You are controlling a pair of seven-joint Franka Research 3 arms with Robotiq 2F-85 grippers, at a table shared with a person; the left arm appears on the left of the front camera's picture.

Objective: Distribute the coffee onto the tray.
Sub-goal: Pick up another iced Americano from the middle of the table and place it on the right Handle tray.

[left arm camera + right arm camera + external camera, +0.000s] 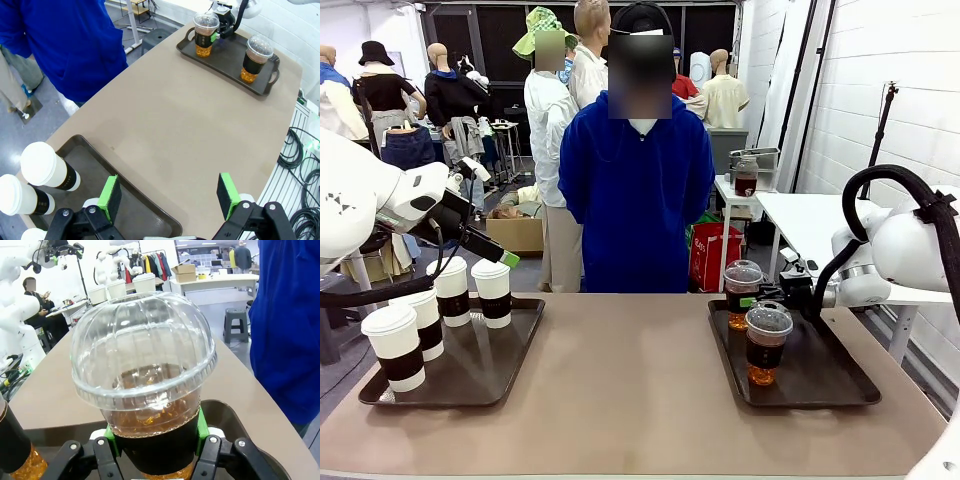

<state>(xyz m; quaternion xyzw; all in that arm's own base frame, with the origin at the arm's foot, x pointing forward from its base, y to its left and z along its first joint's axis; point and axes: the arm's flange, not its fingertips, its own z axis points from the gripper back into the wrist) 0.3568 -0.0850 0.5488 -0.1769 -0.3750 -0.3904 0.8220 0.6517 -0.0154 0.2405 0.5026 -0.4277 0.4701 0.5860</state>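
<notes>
Right claw (152,440): green pads clamped on the sleeve of a clear dome-lidded cup (743,291) — upright at the right tray's (820,385) far-left corner.
Left claw (170,197): spread wide, empty, above the left tray's (132,210) inner edge.
Nearest paper cup (492,291): just beside it, upright.
Second dome cup (767,343): toward the right tray's near-left corner.

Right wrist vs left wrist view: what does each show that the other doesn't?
Right wrist alone: green pads pressed on the far dome-lidded cup's dark sleeve, and ice inside that cup.
Left wrist alone: the left gripper open above the left tray's edge, and the whole right tray carrying both iced cups.
Both: the person's blue top, the tan table, that far cup.
</notes>
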